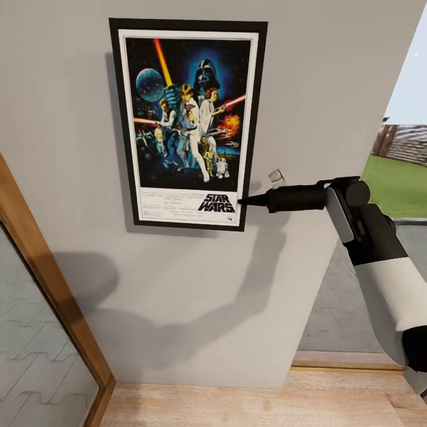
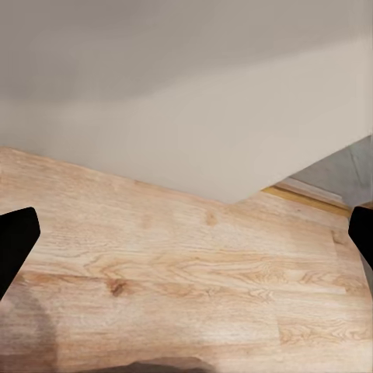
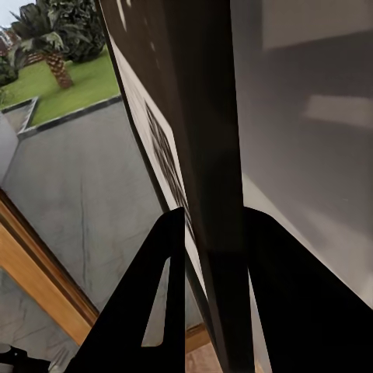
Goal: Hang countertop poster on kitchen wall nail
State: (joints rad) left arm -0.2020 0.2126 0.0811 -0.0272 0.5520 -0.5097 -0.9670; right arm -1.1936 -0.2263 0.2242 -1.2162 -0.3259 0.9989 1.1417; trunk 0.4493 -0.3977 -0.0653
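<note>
— Before the pale grey wall (image 1: 332, 89), the poster (image 1: 188, 121) was held upright, clear of it. R hand (image 1: 244, 201) pinched its lower right edge, fingers (image 3: 159, 303) either side of the black frame.

— And L hand (image 2: 186, 249)?

— Fingers spread wide, nothing held, above the wood floor (image 2: 179, 272).

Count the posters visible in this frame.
1. The poster is held upright in front of the grey wall. The right gripper has its fingers closed on the lower right edge. No others visible, though more wall lies beyond the view.
</note>
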